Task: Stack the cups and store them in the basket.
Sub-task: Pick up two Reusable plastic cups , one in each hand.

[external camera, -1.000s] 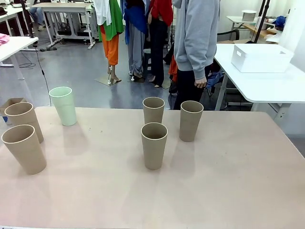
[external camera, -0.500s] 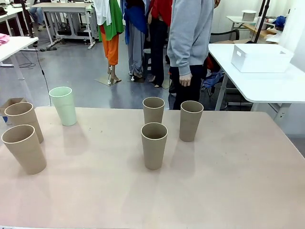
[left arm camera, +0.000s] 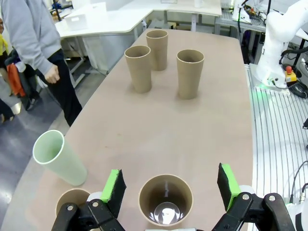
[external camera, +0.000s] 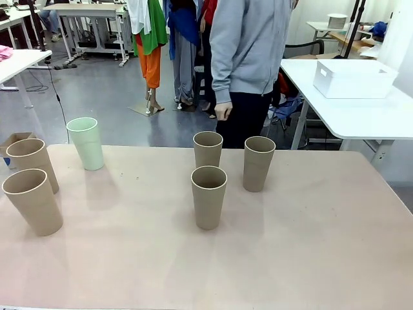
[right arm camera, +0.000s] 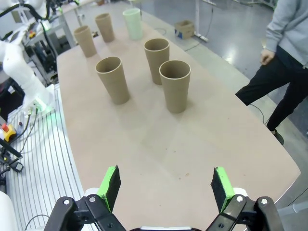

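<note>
Six cups stand upright and apart on the tan table (external camera: 310, 258). The mint green cup (external camera: 86, 143) and two brown cups (external camera: 32, 165) (external camera: 32, 201) are at the left. Three brown cups (external camera: 208, 149) (external camera: 209, 197) (external camera: 259, 163) cluster near the middle. The white basket (external camera: 353, 78) sits on a separate white table at the back right. My left gripper (left arm camera: 171, 187) is open above a brown cup (left arm camera: 166, 211), with the mint cup (left arm camera: 57, 159) beside it. My right gripper (right arm camera: 164, 187) is open over bare tabletop, well short of the middle cups (right arm camera: 175, 85).
A person in a grey hoodie (external camera: 248, 58) stands just past the table's far edge, near the middle cups. The white table (external camera: 387, 119) holding the basket lies across a gap at the right. The tabletop's right third and near side are bare.
The person has stepped leftward along the far edge. The cups have stayed where they were.
</note>
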